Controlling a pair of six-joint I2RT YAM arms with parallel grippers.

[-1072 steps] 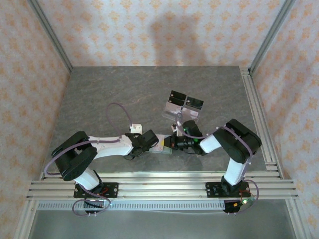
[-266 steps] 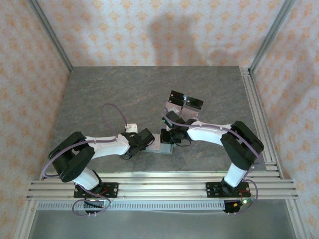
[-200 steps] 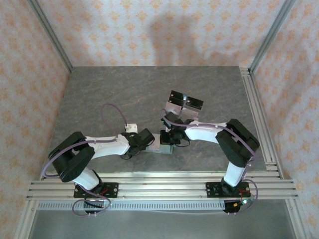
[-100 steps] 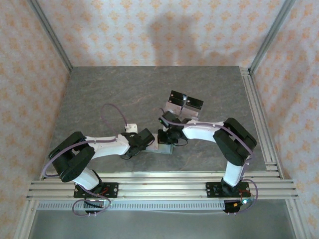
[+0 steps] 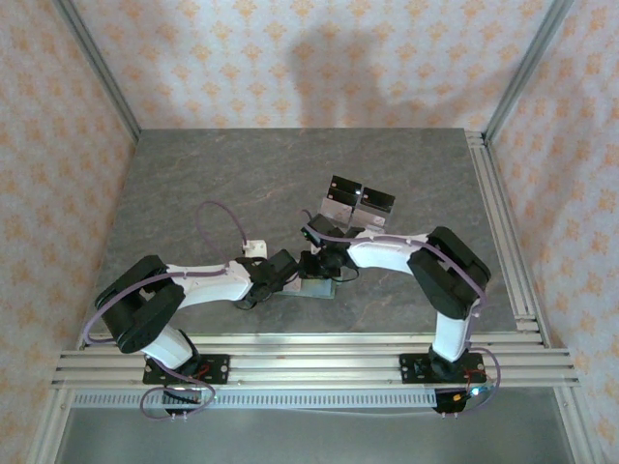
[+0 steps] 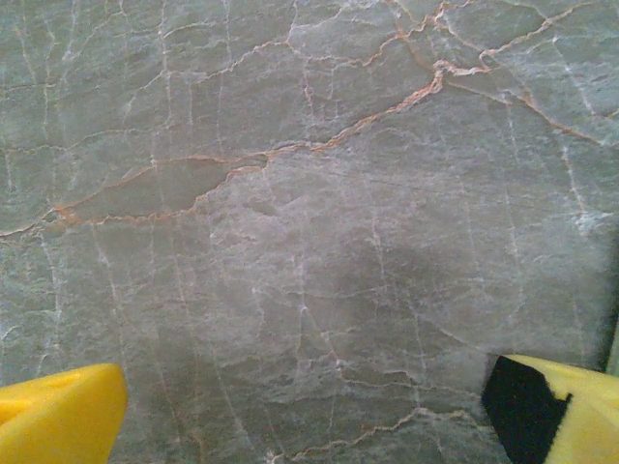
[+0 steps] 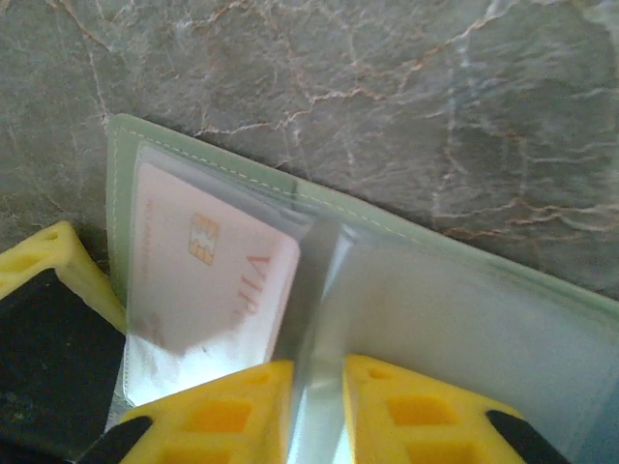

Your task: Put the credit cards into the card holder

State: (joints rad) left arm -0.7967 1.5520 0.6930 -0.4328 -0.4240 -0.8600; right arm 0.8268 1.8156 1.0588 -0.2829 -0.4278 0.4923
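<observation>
fingers (image 7: pixel 242 401) of right gripper (image 7: pixel 317 377) are slightly apart and opening over the clear sleeve of the card holder (image 7: pixel 464 319), one credit card (image 7: pixel 208 266) sitting inside it; holder is lying open by the desk (image 5: pixel 242 184) near edge, mid-width; left gripper (image 6: pixel 309 411) is hanging wide open, gripping nothing

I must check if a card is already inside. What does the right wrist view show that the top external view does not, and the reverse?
Right wrist view adds: a pinkish credit card with a chip under the clear sleeve of the open card holder, and the right gripper, its yellow fingers slightly apart over the sleeve's fold. Top external view adds: the whole left arm, the whole right arm and the clear acrylic stand with black panels. Shared: the green card holder on the grey veined table, right gripper at it.
</observation>
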